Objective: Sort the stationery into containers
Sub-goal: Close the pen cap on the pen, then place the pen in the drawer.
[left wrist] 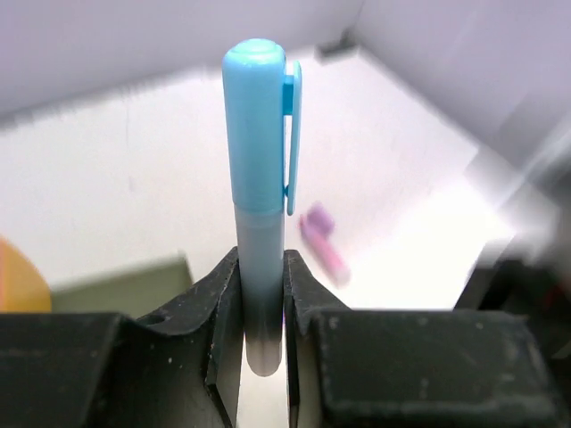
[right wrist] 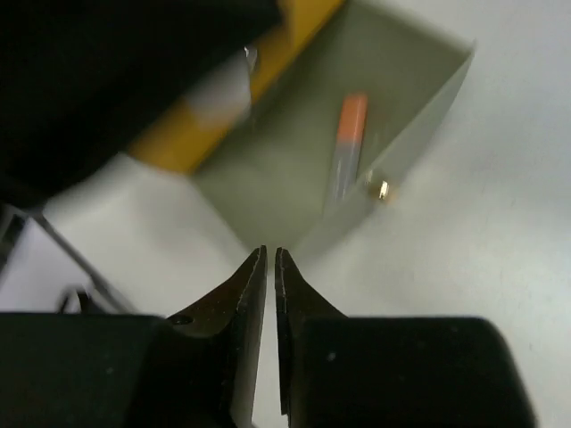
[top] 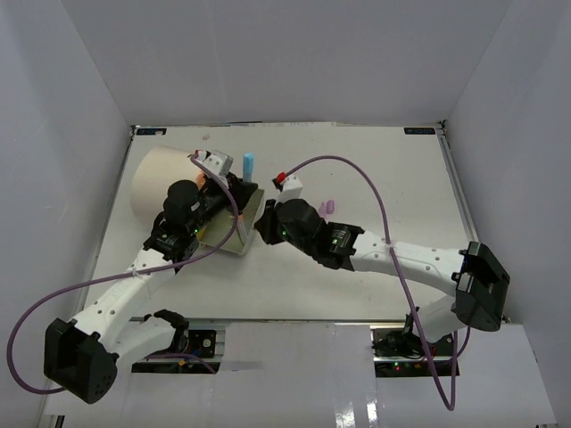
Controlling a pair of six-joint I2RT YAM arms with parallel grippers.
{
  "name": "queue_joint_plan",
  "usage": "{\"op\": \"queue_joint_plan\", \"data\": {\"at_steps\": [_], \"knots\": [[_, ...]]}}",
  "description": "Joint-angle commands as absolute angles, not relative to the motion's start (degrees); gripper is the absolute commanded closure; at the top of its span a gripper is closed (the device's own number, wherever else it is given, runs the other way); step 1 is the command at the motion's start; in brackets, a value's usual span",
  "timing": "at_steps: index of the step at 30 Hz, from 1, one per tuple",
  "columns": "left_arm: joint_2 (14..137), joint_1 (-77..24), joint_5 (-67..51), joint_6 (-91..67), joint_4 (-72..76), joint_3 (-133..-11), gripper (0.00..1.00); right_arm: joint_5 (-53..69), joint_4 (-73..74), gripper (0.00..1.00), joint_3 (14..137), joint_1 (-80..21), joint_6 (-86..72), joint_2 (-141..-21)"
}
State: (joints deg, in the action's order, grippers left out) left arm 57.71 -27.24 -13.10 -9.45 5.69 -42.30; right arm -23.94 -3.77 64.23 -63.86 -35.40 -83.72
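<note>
Holding a light-blue capped pen [left wrist: 259,134] upright, the left pincer [left wrist: 261,272] was clenched on its barrel, left of centre in the top view, just right of the cream cylinder container [top: 161,183]. The right pincer [right wrist: 270,255] was pinched almost together on nothing, just right of the olive drawer [right wrist: 268,169], which stood open with an orange-capped pen [right wrist: 350,143] lying inside. A purple-capped pink pen [left wrist: 321,241] lay on the white surface [left wrist: 134,178] further right. The step in hand looked like delivering the blue pen. Next it would need tilting and lowering over the drawer before letting go.
</note>
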Motion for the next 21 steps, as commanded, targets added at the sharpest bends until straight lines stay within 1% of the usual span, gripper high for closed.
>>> {"op": "queue_joint_plan", "data": {"at_steps": [1, 7, 10, 13, 17, 18, 19, 20, 21], "knots": [[55.2, -27.2, -14.3, -8.5, 20.1, -47.8, 1.00, -15.0, 9.5, 0.88, 62.1, -68.5, -34.4, -85.8], [52.7, -27.2, -18.4, -9.2, 15.6, -41.8, 1.00, -17.1, 8.8, 0.77, 66.1, -67.8, -32.0, -85.7], [51.5, -27.2, -17.4, -9.7, 13.7, -39.6, 1.00, -18.6, 8.8, 0.72, 66.1, -67.4, -31.5, -84.7], [51.2, -27.2, -15.2, -9.6, 10.6, -39.2, 1.00, -19.9, 8.8, 0.64, 63.9, -66.6, -31.1, -81.8], [52.4, -27.2, -11.0, -9.8, 3.3, -41.7, 1.00, -21.5, 8.9, 0.47, 59.3, -64.7, -30.6, -76.8], [52.6, -27.2, -9.2, -9.8, 0.3, -42.4, 0.99, -22.1, 9.0, 0.40, 58.4, -63.7, -30.4, -75.8], [53.0, -27.2, -8.3, -9.8, -2.4, -43.9, 0.98, -22.4, 9.0, 0.37, 56.4, -63.3, -30.3, -74.7], [54.0, -27.2, -7.0, -10.0, -6.2, -44.9, 0.97, -22.5, 9.0, 0.29, 55.5, -62.2, -30.1, -72.7], [54.7, -27.2, -5.3, -9.9, -8.1, -46.0, 0.96, -22.8, 9.0, 0.27, 54.6, -61.7, -30.1, -71.7]]}}
